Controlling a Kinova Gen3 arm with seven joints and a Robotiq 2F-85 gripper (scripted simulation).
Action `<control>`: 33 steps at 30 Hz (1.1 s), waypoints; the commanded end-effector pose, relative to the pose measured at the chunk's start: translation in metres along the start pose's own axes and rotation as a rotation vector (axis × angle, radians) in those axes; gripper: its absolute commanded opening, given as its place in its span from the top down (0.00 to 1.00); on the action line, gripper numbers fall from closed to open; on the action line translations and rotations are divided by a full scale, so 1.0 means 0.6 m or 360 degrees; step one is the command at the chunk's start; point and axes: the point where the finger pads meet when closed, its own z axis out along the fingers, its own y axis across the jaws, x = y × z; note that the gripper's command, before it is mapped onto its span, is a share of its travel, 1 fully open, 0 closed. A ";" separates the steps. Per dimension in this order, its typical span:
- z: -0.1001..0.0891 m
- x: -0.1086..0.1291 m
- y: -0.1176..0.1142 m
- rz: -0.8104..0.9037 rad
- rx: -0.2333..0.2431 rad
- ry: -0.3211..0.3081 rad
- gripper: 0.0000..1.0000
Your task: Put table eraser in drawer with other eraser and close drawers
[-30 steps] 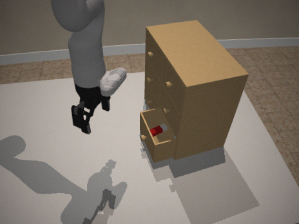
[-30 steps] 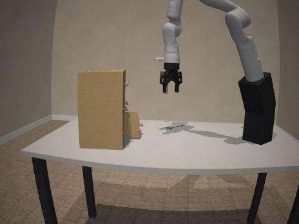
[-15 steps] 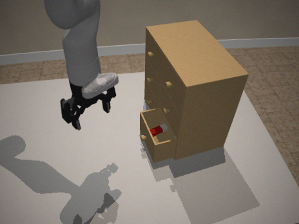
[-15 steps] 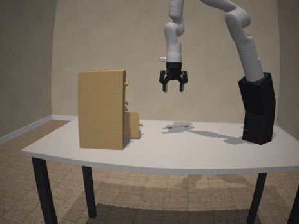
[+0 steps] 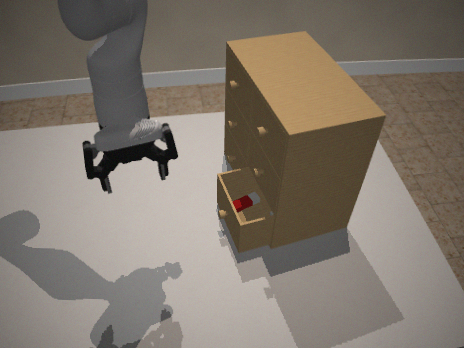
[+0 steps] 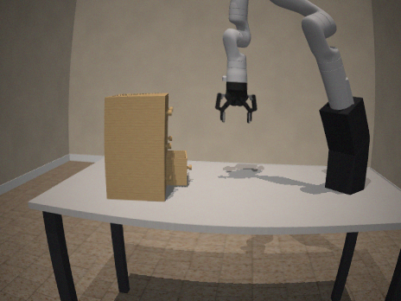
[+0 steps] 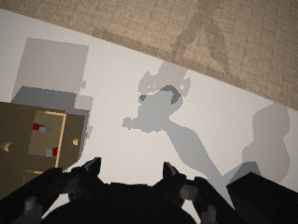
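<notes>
The red eraser [image 5: 243, 203] lies in the open bottom drawer [image 5: 254, 234] of the chest [image 5: 305, 85], on the right column of its front. From my wrist view I make out two small red-and-grey pieces in that drawer, one [image 7: 39, 127] toward the back and one [image 7: 51, 151] nearer the front. I see no eraser anywhere on the table [image 5: 60, 165], so I judge both are already in there together. The drawer sticks out by a fair share of its length; every other drawer looks pushed in.

My gripper [image 5: 135, 182] hangs high above the table, well out in front of the chest. My fingers [image 5: 106, 184] are spread as wide as they go, with nothing between them.

What is left, I judge, is closing that drawer, and that is where it can go wrong:
- A hard or off-centre push on the front or its knob [image 5: 222, 213] could slide or turn the whole chest.
- With my fingers this wide, one tip could catch the knobs above.
- A hook on the rim coming down could drag the loose tray further out until it droops.

I can read no brand, label or writing on anything.
</notes>
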 end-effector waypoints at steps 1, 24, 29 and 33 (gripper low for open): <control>-0.004 0.000 0.005 0.0101 -0.0001 0.0005 0.00; -0.017 -0.011 0.035 0.1077 0.0001 0.0005 0.00; -0.019 -0.012 0.039 0.1206 0.0001 0.0005 0.00; -0.021 -0.014 0.044 0.1370 0.0001 0.0005 0.00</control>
